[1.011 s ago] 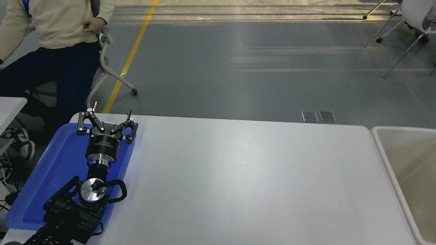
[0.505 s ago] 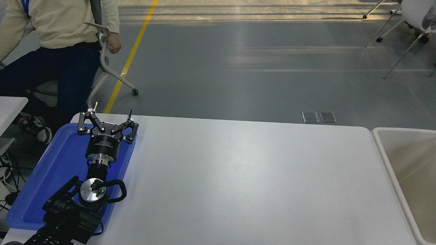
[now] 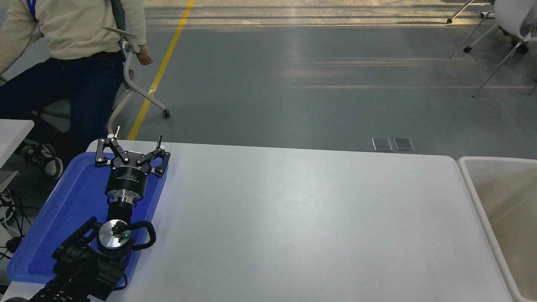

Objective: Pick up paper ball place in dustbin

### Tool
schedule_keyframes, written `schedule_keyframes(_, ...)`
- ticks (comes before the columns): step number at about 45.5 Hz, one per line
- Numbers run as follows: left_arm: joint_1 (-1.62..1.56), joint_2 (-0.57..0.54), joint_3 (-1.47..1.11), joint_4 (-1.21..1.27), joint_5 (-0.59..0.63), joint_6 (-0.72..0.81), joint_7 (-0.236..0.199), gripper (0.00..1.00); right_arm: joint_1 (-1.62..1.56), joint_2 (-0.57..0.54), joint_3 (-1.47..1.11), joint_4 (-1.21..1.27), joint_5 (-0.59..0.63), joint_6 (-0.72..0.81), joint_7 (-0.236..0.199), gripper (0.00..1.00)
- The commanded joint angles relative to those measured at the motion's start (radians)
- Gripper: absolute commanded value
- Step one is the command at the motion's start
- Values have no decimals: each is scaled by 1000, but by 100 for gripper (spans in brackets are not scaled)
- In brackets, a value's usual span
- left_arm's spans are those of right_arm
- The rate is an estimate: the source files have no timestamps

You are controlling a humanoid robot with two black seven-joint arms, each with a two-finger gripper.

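Observation:
The paper ball is not in view. The dustbin (image 3: 474,184), cream-white with a beige inside, stands off the table's right edge, only partly in frame. My left gripper (image 3: 137,137) is parked over the blue tray (image 3: 54,226) at the lower left, open and empty, fingers pointing away from me. My right arm and gripper are out of view.
The white table (image 3: 302,218) spans the middle. A person in a cream sweater and dark trousers (image 3: 63,46) sits on a chair at the far left. Grey floor with a yellow line (image 3: 161,69) lies beyond the table.
The person has shifted on the chair and dropped a hand to the side. My left arm has not moved.

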Motion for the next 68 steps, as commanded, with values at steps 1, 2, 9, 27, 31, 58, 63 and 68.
schedule_keyframes(1, 0, 0, 0, 0, 0, 0, 0, 100, -63, 67, 24, -17, 113, -157, -85, 0)
schedule_keyframes(2, 0, 0, 0, 0, 0, 0, 0, 100, -69, 74, 32, -19, 119, -170, -93, 0)
schedule_keyframes(9, 0, 0, 0, 0, 0, 0, 0, 100, -98, 110, 101, -20, 139, -224, -119, 0)
schedule_keyframes(27, 0, -1, 0, 0, 0, 0, 0, 100, -163, 190, 239, -20, 141, -285, -134, 27)
schedule_keyframes(31, 0, 0, 0, 0, 0, 0, 0, 100, -163, 195, 272, -20, 141, -286, -134, 99)
schedule_keyframes(58, 0, 0, 0, 0, 0, 0, 0, 100, -140, 213, 404, -16, 178, -288, -125, 100)
schedule_keyframes(63, 0, -1, 0, 0, 0, 0, 0, 100, -97, 206, 481, -8, 211, -288, -125, 100)
schedule_keyframes(68, 0, 0, 0, 0, 0, 0, 0, 100, -46, 204, 558, 16, 250, -286, -125, 100)
